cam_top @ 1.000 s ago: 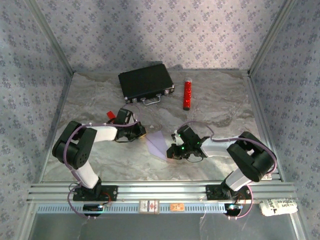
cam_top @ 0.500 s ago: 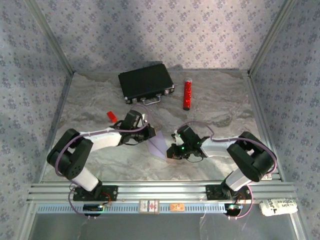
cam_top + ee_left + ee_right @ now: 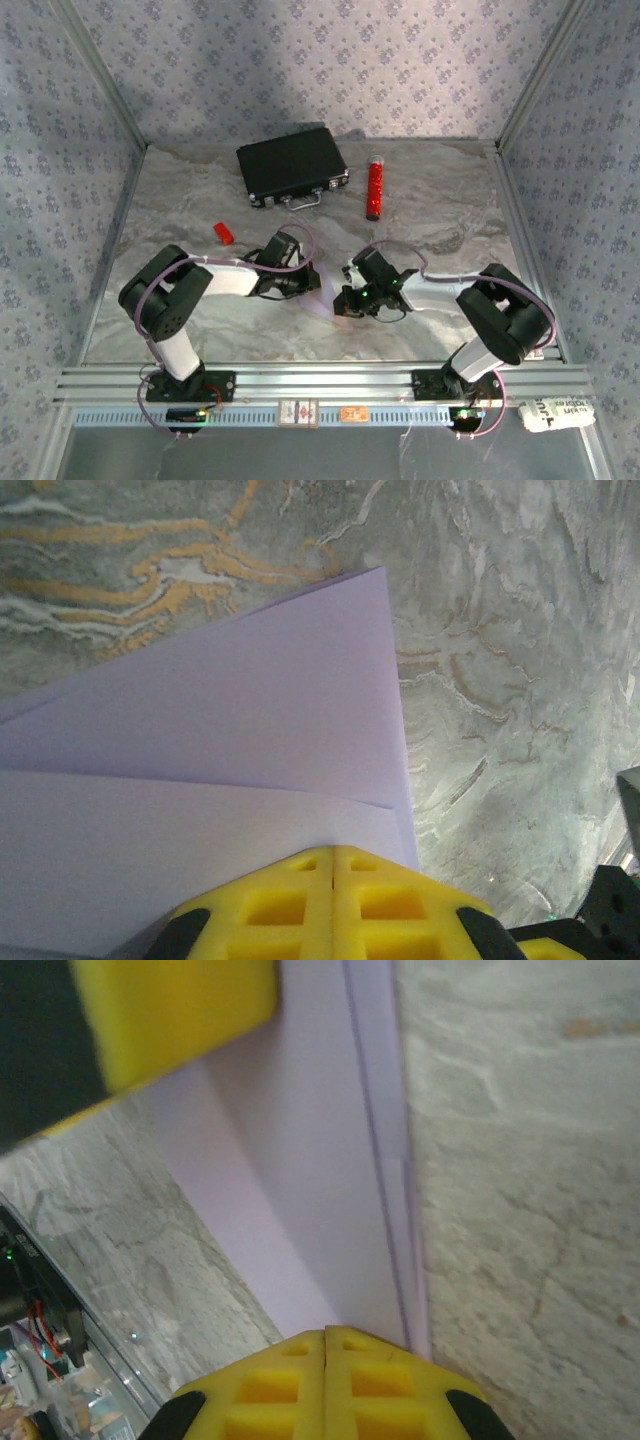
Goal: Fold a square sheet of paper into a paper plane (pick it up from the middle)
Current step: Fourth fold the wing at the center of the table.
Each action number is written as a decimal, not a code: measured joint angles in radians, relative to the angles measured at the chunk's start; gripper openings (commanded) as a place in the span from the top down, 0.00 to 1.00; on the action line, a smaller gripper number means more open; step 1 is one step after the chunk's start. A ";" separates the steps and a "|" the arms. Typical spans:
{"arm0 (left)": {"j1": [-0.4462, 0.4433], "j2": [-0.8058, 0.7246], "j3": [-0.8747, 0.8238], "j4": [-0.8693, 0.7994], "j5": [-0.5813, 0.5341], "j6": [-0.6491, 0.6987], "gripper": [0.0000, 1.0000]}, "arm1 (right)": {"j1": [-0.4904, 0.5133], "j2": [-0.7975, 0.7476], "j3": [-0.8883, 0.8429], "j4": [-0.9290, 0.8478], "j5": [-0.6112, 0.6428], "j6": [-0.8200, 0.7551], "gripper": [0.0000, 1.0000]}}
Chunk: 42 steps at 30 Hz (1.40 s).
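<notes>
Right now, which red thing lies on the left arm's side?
The small red block, short, just behind the left forearm. The longer red cylinder lies farther back, right of the black case.

**Both arms low, fingers closed, tips almost meeting**

My left arm (image 3: 225, 278) reaches inward from its base, elbow folded back and wrist pitched down. The left gripper (image 3: 305, 277) has its yellow fingers (image 3: 300, 865) pressed flush together. My right arm (image 3: 435, 295) mirrors it, stretched towards the left. The right gripper (image 3: 345, 300) sits low, its yellow fingers (image 3: 290, 1355) likewise closed tight, near the left one.
</notes>
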 measured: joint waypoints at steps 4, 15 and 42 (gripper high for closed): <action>0.000 0.000 0.000 0.001 0.000 0.006 0.95 | 0.010 0.034 0.095 -0.014 0.003 0.000 1.00; 0.001 0.007 -0.003 0.022 0.011 0.002 0.95 | 0.014 0.087 0.051 0.026 0.003 0.000 1.00; 0.014 0.007 -0.025 0.063 0.030 -0.035 0.96 | -0.067 -0.344 -0.199 -0.165 0.018 0.095 0.73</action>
